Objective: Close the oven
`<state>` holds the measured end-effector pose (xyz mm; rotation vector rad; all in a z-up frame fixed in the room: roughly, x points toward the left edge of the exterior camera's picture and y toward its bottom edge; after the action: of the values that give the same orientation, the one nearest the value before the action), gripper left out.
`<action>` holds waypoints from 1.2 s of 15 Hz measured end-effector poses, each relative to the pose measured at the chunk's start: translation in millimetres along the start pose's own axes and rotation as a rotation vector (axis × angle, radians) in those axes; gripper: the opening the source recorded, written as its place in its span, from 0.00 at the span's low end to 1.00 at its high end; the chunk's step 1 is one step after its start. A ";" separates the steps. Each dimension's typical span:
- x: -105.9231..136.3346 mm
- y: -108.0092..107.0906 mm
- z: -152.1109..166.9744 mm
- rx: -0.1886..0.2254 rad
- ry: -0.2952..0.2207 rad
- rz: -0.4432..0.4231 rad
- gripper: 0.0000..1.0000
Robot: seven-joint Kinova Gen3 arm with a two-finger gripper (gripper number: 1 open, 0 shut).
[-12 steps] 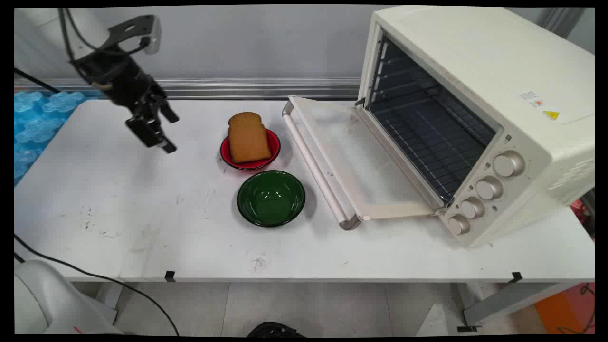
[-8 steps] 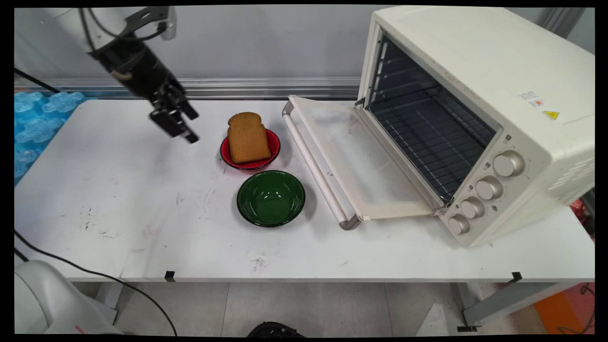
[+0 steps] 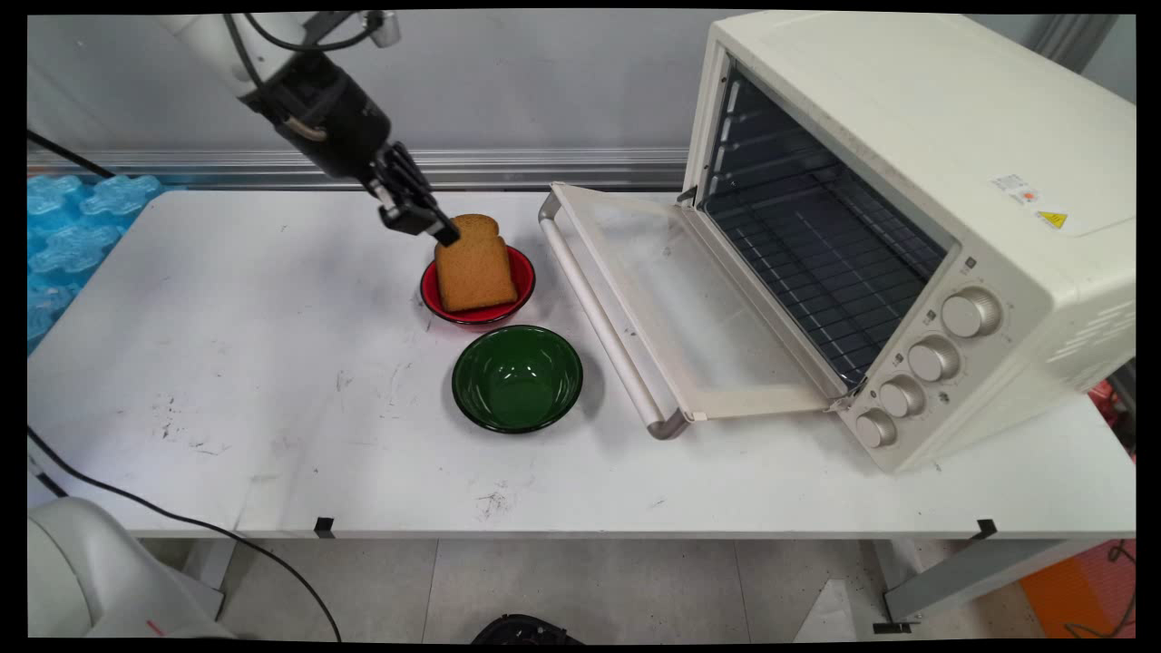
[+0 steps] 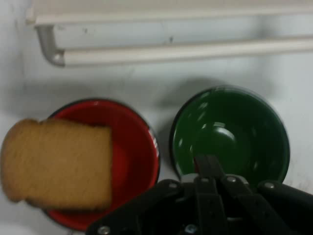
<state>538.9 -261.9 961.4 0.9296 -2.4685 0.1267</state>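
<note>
My black gripper (image 3: 443, 236) hangs above the table's back middle, its tips just over the back left corner of a slice of brown toast (image 3: 473, 268). The toast lies tilted in a small red bowl (image 3: 524, 272). In the hand view the fingers (image 4: 208, 165) stand pressed together with nothing between them; the toast (image 4: 56, 166) and the red bowl (image 4: 139, 147) lie to the left, and an empty green bowl (image 4: 230, 129) sits straight ahead. In the main view that green bowl (image 3: 517, 376) stands just in front of the red one.
A cream toaster oven (image 3: 916, 181) fills the right side, its glass door (image 3: 676, 299) folded down flat onto the table, with the door's handle bar (image 3: 599, 317) close to both bowls. The wire rack inside (image 3: 816, 245) is bare. Blue packing (image 3: 63, 236) lies beyond the table's left edge.
The gripper has swung right and slightly toward the back, from over the table's left part to the toast's back corner. Bowls, toast and oven have not moved.
</note>
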 end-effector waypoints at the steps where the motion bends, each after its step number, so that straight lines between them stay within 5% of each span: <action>1: 1.0 2.7 5.8 -0.005 0.016 -0.005 0.00; 18: -21.4 4.6 116.0 -0.002 0.177 0.017 0.00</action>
<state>501.4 -275.1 850.3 0.8583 -2.3131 0.2040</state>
